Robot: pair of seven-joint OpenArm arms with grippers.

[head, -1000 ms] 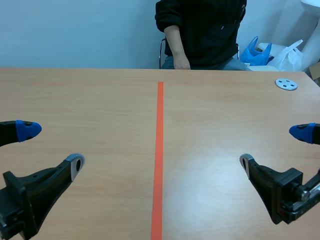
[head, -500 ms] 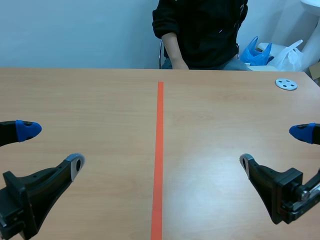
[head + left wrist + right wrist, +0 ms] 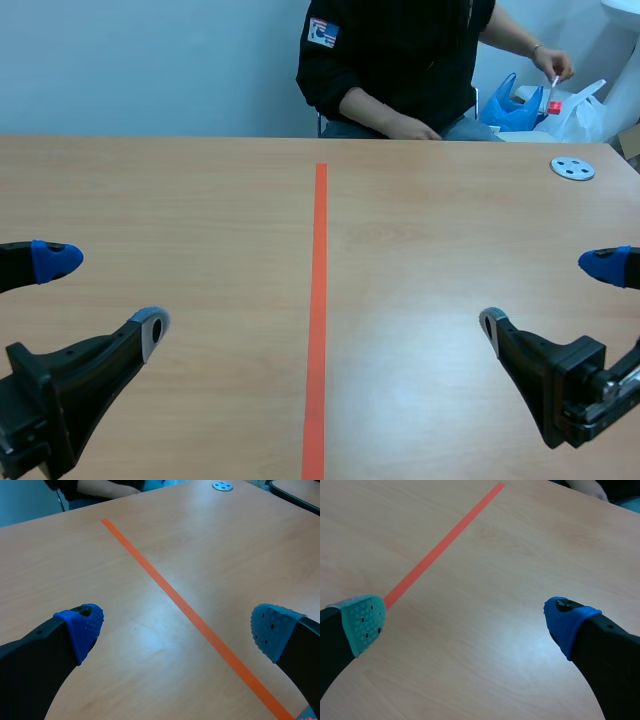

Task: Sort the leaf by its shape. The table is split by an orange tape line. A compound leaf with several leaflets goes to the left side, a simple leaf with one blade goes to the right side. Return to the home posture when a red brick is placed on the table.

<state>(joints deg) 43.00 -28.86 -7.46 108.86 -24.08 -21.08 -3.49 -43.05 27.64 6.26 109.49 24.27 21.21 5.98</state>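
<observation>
The person (image 3: 400, 60) across the bench (image 3: 200, 200) is cut off above the shoulders and hidden below the waist by the far edge. The raised hand (image 3: 553, 66) holds a small red thing (image 3: 553, 106), too small to identify. A blue bag (image 3: 512, 105) is partly hidden behind that arm. The left gripper (image 3: 103, 295) and right gripper (image 3: 550, 295) run off the scene view's sides, and each one's farther finger shows only its blue tip.

Pale blue wall (image 3: 150, 60) behind light wooden surface (image 3: 200, 200); chair frame (image 3: 323, 100) at far edge; blue bag (image 3: 515, 105), white bag (image 3: 588, 112) beyond; soft glare on wood.
</observation>
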